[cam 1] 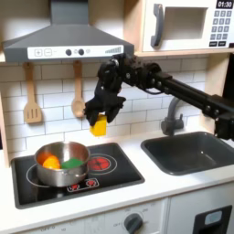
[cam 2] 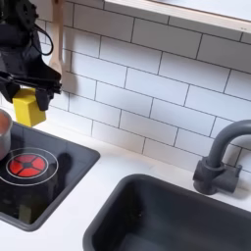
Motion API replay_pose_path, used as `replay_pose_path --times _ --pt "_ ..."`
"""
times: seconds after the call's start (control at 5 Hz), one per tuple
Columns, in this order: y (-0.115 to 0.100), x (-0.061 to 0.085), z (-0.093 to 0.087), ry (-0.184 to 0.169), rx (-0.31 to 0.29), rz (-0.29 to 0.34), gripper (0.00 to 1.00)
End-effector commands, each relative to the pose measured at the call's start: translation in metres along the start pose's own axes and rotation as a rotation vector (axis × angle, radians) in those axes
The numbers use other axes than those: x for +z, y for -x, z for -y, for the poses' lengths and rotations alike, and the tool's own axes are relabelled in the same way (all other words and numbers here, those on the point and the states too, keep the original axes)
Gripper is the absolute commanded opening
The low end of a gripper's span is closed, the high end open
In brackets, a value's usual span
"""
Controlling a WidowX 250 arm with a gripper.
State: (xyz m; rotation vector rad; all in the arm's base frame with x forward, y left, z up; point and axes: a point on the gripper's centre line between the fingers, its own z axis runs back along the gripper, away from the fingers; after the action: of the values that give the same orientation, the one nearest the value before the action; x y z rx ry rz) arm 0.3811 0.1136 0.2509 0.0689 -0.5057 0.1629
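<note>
My gripper (cam 1: 100,119) hangs above the back of the black stovetop (cam 1: 110,174) and is shut on a yellow block (cam 1: 99,125). In the second exterior view the gripper (cam 2: 29,95) holds the same yellow block (cam 2: 29,107) in the air, near the white tile wall. Below and to the first exterior view's left stands a steel pot (cam 1: 61,164) with an orange piece (cam 1: 51,162) and a green piece (cam 1: 72,164) inside. The pot's rim (cam 2: 3,132) shows at the second exterior view's left edge.
A dark sink (cam 1: 194,151) with a grey faucet (cam 1: 172,119) lies to the first exterior view's right. A wooden spatula (cam 1: 32,101) and a spoon (cam 1: 78,96) hang on the wall under the range hood (cam 1: 64,41). A microwave (cam 1: 187,25) sits top right.
</note>
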Motion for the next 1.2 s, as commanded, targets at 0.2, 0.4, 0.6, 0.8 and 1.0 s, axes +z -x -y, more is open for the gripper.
replay_pose_path --times 0.2,0.4,0.6,0.8,1.0 --pt "0.004 0.003 -0.026 -0.06 0.035 0.013 0.0" --pt "0.005 0.001 -0.038 -0.086 0.056 0.009 0.0" --pt "0.006 -0.001 -0.047 -0.101 0.079 0.01 0.0" --pt "0.006 -0.006 -0.052 -0.138 0.096 0.016 0.0" --pt "0.002 -0.011 -0.057 -0.141 0.105 0.012 0.0"
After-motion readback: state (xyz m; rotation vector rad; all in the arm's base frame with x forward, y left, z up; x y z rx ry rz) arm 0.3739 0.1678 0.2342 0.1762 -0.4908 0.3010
